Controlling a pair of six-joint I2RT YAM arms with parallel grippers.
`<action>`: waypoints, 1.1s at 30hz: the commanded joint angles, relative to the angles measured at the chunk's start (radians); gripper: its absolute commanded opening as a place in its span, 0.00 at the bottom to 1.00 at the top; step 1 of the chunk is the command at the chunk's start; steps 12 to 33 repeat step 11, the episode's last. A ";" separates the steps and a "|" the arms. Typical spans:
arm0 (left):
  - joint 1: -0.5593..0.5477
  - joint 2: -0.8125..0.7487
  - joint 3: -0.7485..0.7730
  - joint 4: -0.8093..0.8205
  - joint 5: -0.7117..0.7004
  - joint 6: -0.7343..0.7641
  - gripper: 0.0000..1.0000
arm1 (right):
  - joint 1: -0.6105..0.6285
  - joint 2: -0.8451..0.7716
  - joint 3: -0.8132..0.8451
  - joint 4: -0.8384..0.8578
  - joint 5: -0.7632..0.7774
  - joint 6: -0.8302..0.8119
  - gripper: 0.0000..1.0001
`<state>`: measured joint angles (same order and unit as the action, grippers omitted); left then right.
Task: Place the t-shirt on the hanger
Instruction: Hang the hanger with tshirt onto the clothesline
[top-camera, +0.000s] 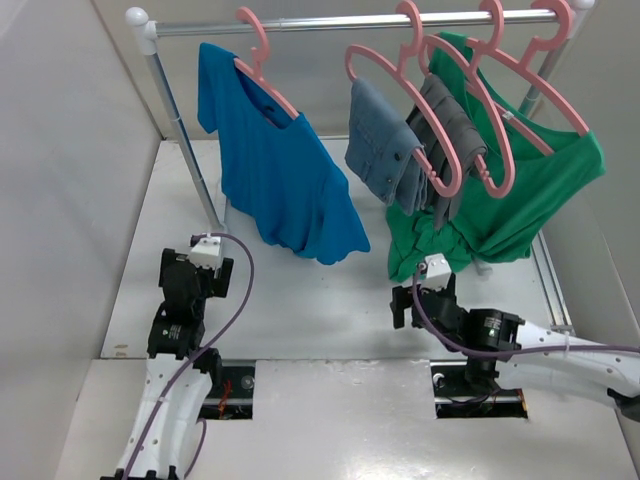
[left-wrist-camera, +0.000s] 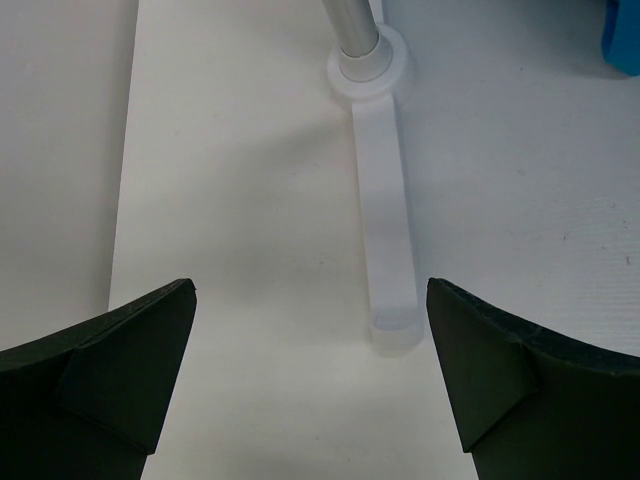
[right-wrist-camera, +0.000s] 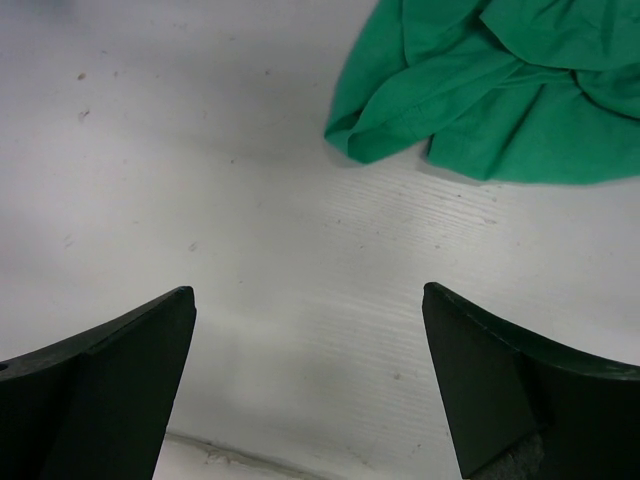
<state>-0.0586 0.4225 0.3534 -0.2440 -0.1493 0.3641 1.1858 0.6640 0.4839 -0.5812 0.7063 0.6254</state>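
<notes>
The bright blue t-shirt (top-camera: 275, 165) hangs on a pink hanger (top-camera: 262, 62) at the left of the metal rail (top-camera: 340, 22). Its hem reaches down toward the table. A corner of it shows in the left wrist view (left-wrist-camera: 622, 35). My left gripper (top-camera: 197, 268) is open and empty, low over the table below the shirt's left side; its dark fingers (left-wrist-camera: 110, 370) frame bare table. My right gripper (top-camera: 422, 295) is open and empty, low over the table, below the green shirt's hem.
A green shirt (top-camera: 520, 190) and grey-blue trousers (top-camera: 385, 135) and dark grey trousers (top-camera: 445, 140) hang on other pink hangers at the right. The green hem lies on the table (right-wrist-camera: 470, 90). The rack's left post (top-camera: 185, 130) and white foot (left-wrist-camera: 385, 200) stand near my left gripper. White walls enclose the table.
</notes>
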 joint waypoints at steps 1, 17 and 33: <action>0.002 -0.002 -0.001 0.028 0.008 0.009 1.00 | 0.006 0.017 0.068 -0.046 0.048 0.057 1.00; 0.002 -0.002 -0.001 0.028 0.008 0.009 1.00 | 0.006 0.017 0.091 -0.082 0.120 0.115 1.00; 0.002 -0.002 -0.001 0.028 0.008 0.009 1.00 | 0.006 0.017 0.091 -0.082 0.120 0.115 1.00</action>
